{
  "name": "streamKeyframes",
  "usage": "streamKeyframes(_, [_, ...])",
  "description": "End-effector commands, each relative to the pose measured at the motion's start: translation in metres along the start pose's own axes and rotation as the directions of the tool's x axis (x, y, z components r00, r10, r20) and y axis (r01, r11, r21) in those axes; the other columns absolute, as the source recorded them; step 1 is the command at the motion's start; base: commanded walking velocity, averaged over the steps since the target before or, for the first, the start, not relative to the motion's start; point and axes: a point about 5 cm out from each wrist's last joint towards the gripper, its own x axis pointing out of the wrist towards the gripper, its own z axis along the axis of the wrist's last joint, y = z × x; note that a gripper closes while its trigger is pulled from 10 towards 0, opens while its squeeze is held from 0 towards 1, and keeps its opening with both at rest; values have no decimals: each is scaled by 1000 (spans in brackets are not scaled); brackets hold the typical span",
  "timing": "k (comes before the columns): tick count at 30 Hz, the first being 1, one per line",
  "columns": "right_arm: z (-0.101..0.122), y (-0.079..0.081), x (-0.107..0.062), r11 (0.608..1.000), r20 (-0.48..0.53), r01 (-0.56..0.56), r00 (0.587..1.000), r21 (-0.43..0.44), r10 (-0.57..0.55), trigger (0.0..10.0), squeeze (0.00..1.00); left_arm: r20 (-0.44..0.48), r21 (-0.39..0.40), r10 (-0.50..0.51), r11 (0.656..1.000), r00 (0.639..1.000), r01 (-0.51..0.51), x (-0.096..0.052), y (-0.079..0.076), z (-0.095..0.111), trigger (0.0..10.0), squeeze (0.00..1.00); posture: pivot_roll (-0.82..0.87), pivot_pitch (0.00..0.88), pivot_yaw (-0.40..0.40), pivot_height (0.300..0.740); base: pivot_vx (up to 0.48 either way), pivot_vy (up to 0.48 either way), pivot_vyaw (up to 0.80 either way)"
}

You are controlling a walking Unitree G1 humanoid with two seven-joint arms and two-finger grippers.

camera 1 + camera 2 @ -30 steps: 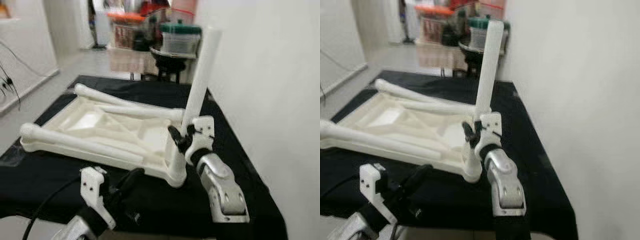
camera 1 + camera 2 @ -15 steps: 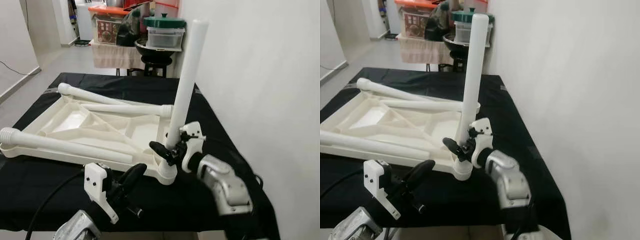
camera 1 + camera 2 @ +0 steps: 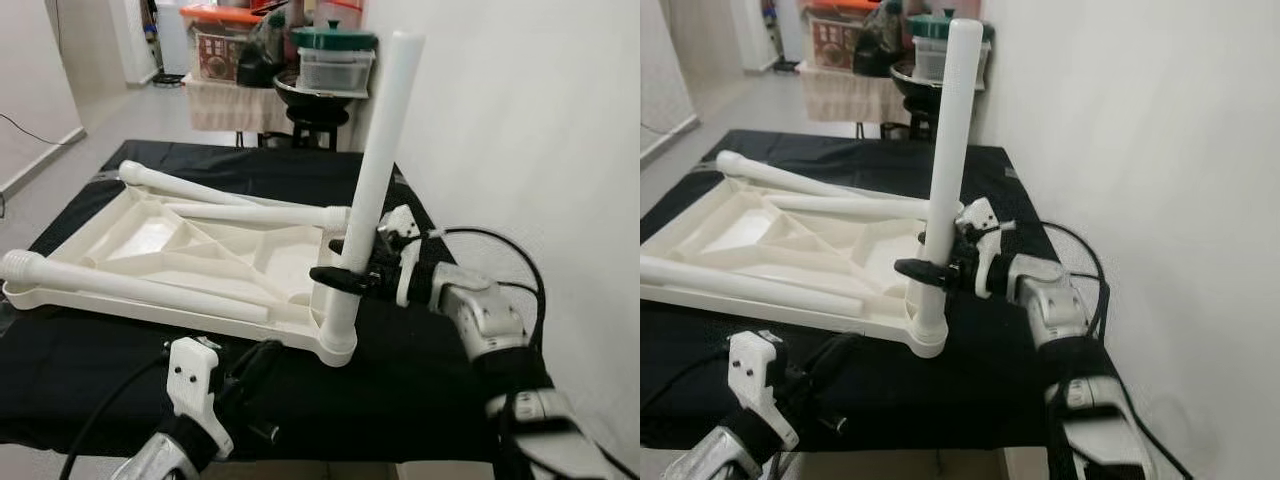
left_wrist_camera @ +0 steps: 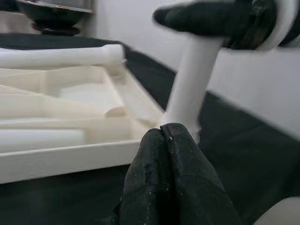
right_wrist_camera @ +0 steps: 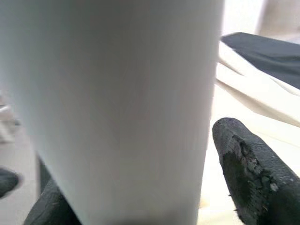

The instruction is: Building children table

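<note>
Left eye view, for your record: white tabletop (image 3: 150,240) lies upside down on the black-covered table (image 3: 430,400). Upright table leg (image 3: 372,180) stands in the near right corner socket. Right gripper (image 3: 345,275) has its fingers open around the lower part of that leg. Left gripper (image 3: 262,362) hovers low before the tabletop's near edge; you see its fingers (image 4: 164,187) pressed together, holding nothing. Three loose legs (image 3: 140,290) lie across the tabletop.
</note>
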Motion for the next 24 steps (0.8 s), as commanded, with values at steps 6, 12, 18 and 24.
streamKeyframes(6, [-1, -7, -13, 999, 34, -28, 999, 16, 27, 0, 0, -10, 31, 29, 999, 1000, -28, -4, -1, -2, 10000, 0, 43, 0, -101, 740, 0, 0, 0])
streamKeyframes(12, [-21, 5, -14, 991, 3, 128, 992, 24, -128, 0, 0, 4, 19, 2, 1000, 1000, -2, -3, -1, -2, 10000, 0, 33, 0, -101, 740, 0, 0, 0])
streamKeyframes(18, [-41, 8, -4, 856, -54, 511, 859, 78, -509, 0, 0, 6, 19, -6, 1000, 1000, 6, -3, -1, -2, 10000, 0, 36, 0, -104, 740, 0, 0, 0])
streamKeyframes(24, [-64, 59, 12, 736, -100, 676, 735, 28, -671, 0, 0, 7, 5, -12, 1000, 1000, 12, -3, 4, -3, 10000, 0, 15, 0, -82, 740, 0, 0, 0])
